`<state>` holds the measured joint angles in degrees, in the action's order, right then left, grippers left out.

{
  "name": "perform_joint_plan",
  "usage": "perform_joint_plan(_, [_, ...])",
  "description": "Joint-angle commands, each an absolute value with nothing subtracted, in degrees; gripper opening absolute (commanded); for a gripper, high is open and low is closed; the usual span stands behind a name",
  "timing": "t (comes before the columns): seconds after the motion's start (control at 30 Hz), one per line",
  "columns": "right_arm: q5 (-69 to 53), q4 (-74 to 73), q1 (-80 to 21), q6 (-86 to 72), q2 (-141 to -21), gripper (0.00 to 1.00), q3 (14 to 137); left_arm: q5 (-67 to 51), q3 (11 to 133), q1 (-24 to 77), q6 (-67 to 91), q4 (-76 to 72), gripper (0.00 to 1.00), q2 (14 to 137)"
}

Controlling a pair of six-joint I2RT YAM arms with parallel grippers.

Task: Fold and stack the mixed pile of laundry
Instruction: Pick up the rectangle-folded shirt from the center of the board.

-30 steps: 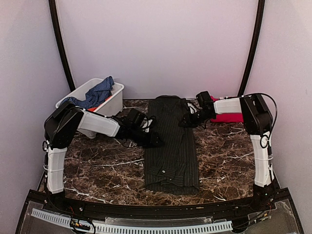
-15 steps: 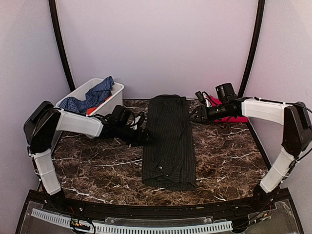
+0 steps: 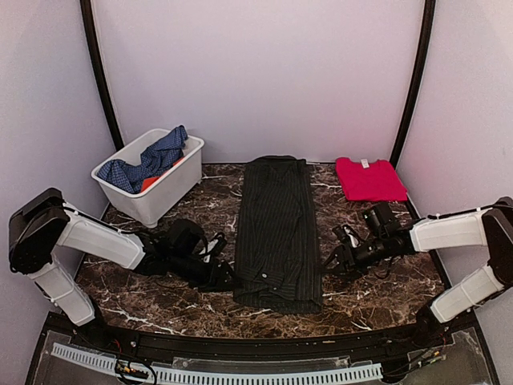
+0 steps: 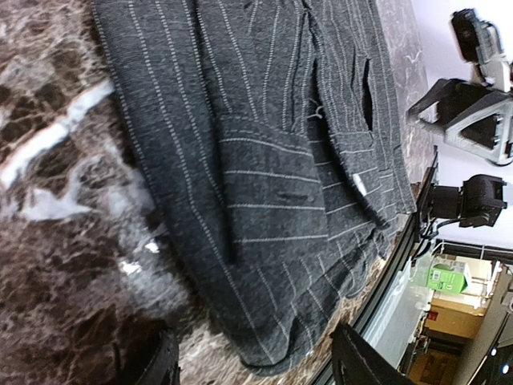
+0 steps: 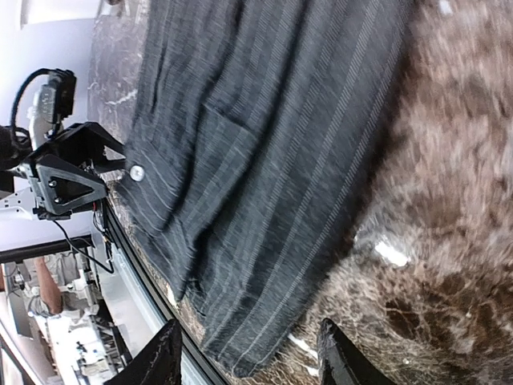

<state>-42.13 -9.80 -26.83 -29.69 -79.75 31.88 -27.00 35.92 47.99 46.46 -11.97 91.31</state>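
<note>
Top external: pinstriped shirt [image 3: 276, 228] folded narrow, long axis running near-to-far.

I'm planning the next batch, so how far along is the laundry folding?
Done: the red cloth lies folded flat at the back right. In hand: the pinstriped shirt is folded into a long strip; the left fingers and right fingers flank its near end, open and empty, probably for the next fold. Left: the blue checked garment and an orange piece sit in the white bin; nothing is stacked yet.
</note>
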Motion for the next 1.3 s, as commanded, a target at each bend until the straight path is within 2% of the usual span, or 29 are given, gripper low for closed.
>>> perform_joint_plan(0.0, [-44.1,1.7,-28.2,-35.6,-82.8,0.53,28.4,-27.2,33.2,48.9,51.9,-19.8,0.63,93.6])
perform_joint_plan(0.23, [-45.8,9.9,-31.2,-39.1,-89.4,0.51,26.0,-29.6,30.6,49.6,56.1,-29.7,0.53,98.8])
perform_joint_plan(0.47, [-46.8,14.9,-33.9,-42.1,-92.8,0.39,23.6,-30.9,30.4,50.6,56.6,-31.2,0.31,100.5])
perform_joint_plan(0.6, [-46.9,17.7,-34.4,-43.6,-93.4,0.31,20.9,-31.0,29.5,51.1,57.2,-32.3,0.22,100.7])
perform_joint_plan(0.7, [-47.7,20.6,-34.7,-45.2,-94.3,0.35,18.9,-31.3,28.6,51.5,58.1,-33.2,0.25,100.9])
perform_joint_plan(0.73, [-47.7,21.7,-34.8,-45.8,-94.7,0.39,18.2,-31.3,28.5,51.8,58.3,-33.6,0.33,101.0])
perform_joint_plan(0.8, [-48.0,23.5,-35.1,-46.6,-95.4,0.40,17.0,-31.3,28.3,52.2,58.8,-34.2,0.39,101.5])
perform_joint_plan(0.97, [-48.6,27.1,-35.7,-48.6,-96.3,0.38,13.9,-32.6,25.7,52.8,62.0,-38.9,0.40,103.6])
perform_joint_plan(1.13, [-48.1,29.2,-36.2,-49.5,-96.3,0.32,12.2,-32.3,23.6,53.5,63.2,-42.8,0.35,104.0])
perform_joint_plan(1.2, [-47.9,30.5,-36.8,-50.3,-96.4,0.23,12.2,-32.2,24.1,53.9,62.8,-43.4,0.30,104.0])
perform_joint_plan(1.27, [-47.3,30.4,-37.8,-50.9,-95.9,0.18,13.0,-32.0,25.1,54.4,62.3,-43.8,0.21,103.9])
